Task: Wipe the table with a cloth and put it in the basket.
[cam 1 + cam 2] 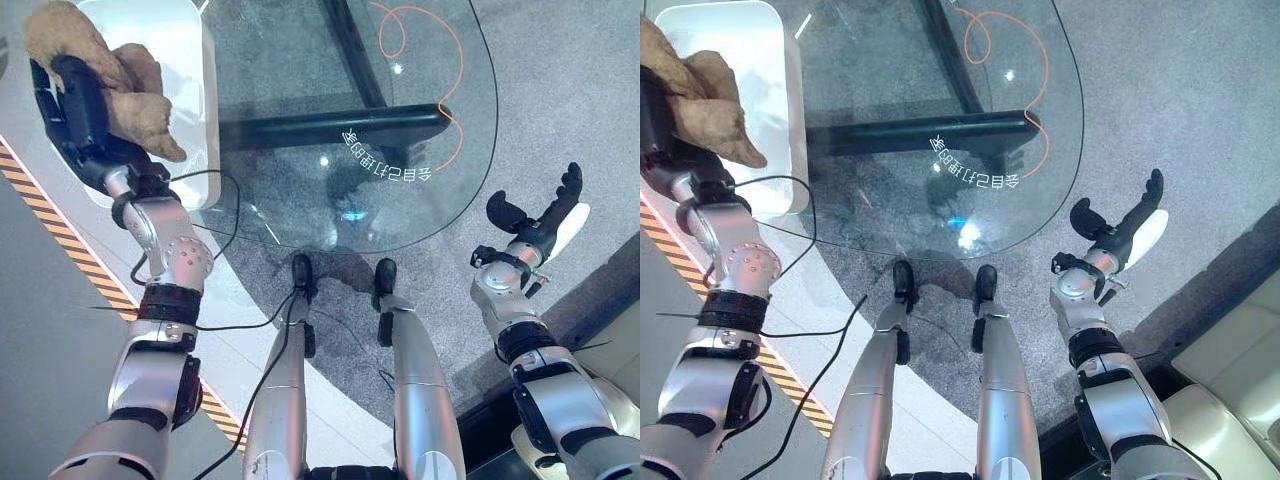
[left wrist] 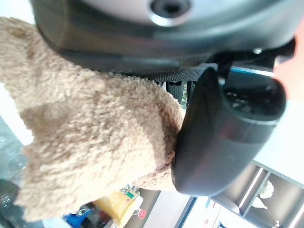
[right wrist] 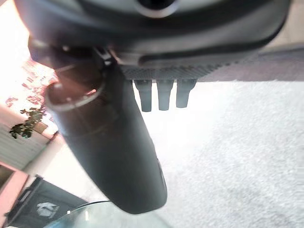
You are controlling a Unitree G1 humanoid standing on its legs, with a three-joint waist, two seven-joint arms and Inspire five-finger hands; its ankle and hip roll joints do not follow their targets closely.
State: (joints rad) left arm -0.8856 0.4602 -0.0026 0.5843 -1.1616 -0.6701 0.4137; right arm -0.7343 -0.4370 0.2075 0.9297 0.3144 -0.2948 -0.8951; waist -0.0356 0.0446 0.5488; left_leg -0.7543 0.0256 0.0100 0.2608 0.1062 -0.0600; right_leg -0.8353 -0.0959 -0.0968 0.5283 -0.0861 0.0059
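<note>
Tan fluffy cloth [image 1: 125, 85] is bunched in the left hand [image 1: 75, 105], fingers and thumb clamped round it, held up over the white basket [image 1: 185, 60]. Basket sits on the glass table [image 1: 400, 150], at its left edge. Right hand [image 1: 545, 215] hangs off the table's right side above grey carpet [image 1: 580, 90], fingers relaxed, grasping nothing.
</note>
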